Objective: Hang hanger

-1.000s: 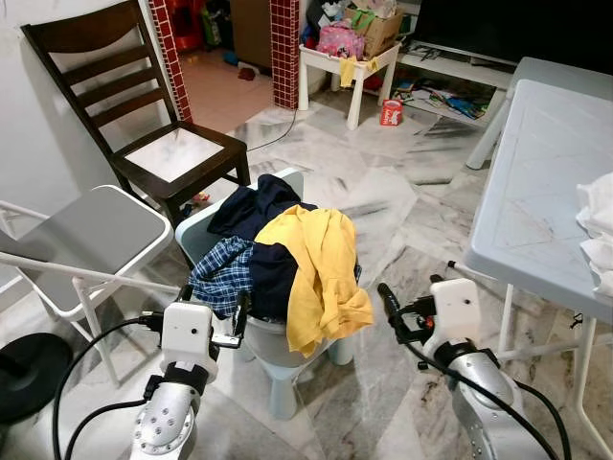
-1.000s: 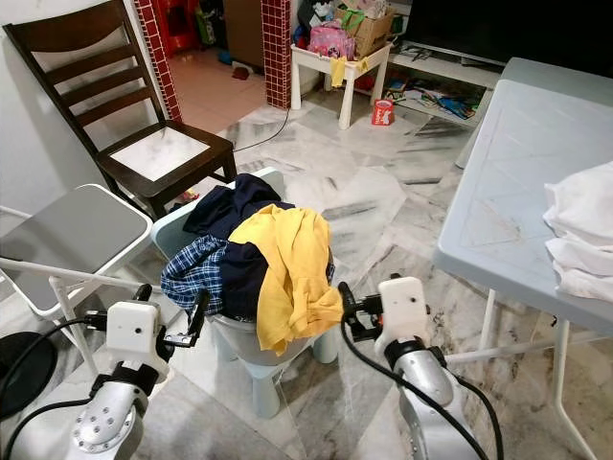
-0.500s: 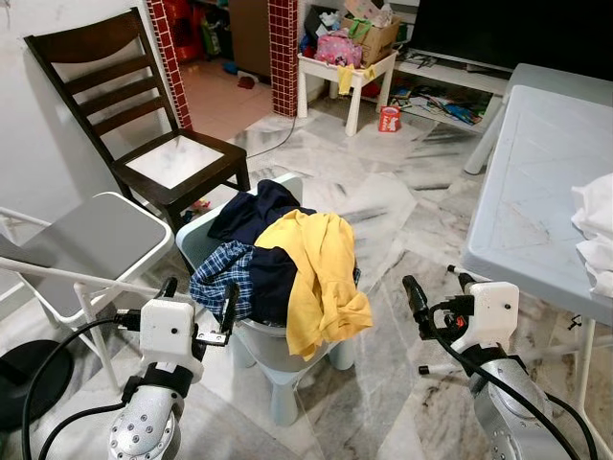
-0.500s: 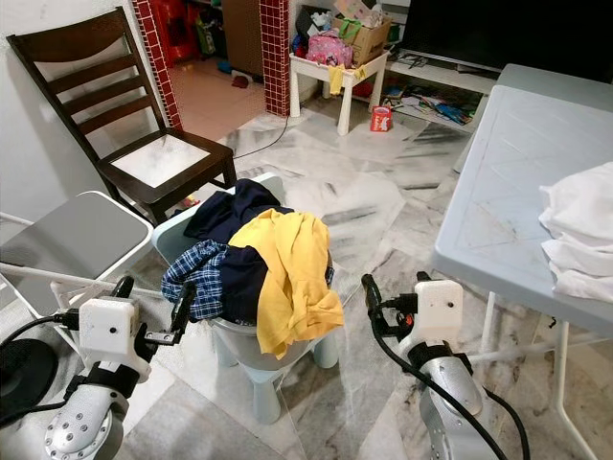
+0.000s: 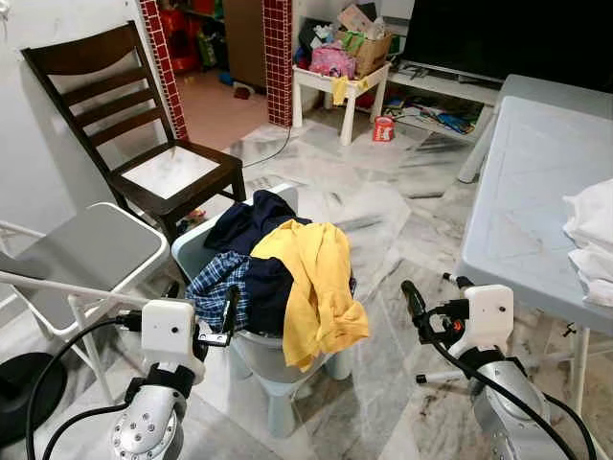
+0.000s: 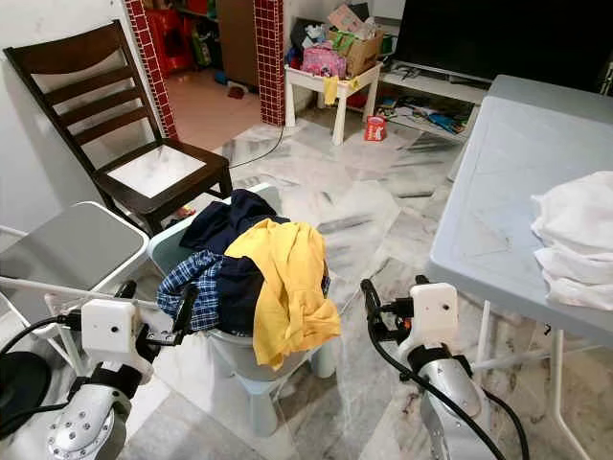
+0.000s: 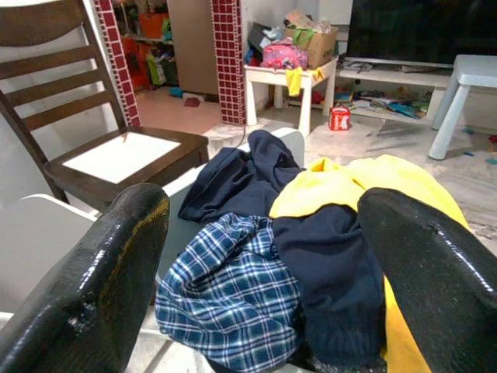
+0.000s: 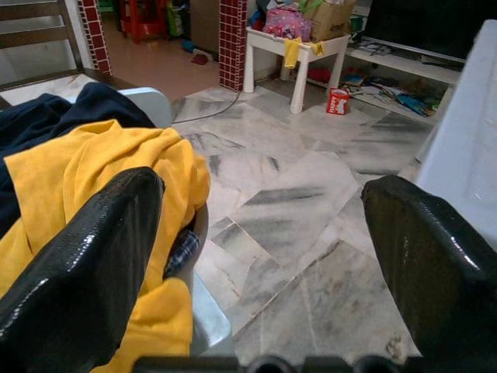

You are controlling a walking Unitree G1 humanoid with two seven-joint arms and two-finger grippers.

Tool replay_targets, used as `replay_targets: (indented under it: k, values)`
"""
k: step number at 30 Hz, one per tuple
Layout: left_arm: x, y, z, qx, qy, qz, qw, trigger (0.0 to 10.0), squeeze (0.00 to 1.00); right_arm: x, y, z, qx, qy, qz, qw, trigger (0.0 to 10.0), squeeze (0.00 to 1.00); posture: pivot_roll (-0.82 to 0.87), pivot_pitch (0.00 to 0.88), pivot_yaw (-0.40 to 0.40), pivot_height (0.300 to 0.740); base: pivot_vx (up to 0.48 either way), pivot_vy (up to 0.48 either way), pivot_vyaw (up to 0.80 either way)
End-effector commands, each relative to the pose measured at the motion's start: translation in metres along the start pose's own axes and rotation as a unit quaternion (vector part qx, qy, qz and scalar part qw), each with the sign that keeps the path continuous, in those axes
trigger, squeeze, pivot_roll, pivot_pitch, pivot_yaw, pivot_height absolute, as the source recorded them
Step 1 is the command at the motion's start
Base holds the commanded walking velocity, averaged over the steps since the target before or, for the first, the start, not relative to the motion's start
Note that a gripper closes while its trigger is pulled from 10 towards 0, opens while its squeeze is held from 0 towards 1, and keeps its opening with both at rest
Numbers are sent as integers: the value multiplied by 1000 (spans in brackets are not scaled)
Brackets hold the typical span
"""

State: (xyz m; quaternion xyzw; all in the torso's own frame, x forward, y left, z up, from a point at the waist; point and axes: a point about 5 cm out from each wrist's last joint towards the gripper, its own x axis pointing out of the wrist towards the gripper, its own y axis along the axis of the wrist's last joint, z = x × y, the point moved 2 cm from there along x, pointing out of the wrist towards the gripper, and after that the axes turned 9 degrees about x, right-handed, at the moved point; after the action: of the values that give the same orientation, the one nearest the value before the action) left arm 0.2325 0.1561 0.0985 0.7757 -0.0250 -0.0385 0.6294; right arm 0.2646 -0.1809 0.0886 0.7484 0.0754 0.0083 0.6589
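Beside clothes-heaped chair [image 5: 273, 369], both jaws open, empty

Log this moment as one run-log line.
left end effector: open, beside clothes pile | right end effector: open, empty | clothes on small chair | no hanger seen

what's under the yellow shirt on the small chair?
The yellow shirt drapes over a dark navy garment and beside a blue plaid shirt, all piled on the pale plastic chair. The seat itself is covered, and no hanger can be made out in the pile.
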Motion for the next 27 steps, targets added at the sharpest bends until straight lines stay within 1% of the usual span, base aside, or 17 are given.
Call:
replay_targets:
  k: [1, 27]
  values:
    - [0, -1, 1, -2, -5, -6, 1000, 10000, 0, 2, 3, -4, -5, 8, 7, 1000, 10000, 0, 23, 0, -13, 740, 334, 0, 0]
    - [-1, -4, 5, -4, -20, -14, 1000, 10000, 0, 4, 0, -10, -12, 15, 4, 1000, 10000, 0, 25, 0, -11, 740, 353, 0, 0]
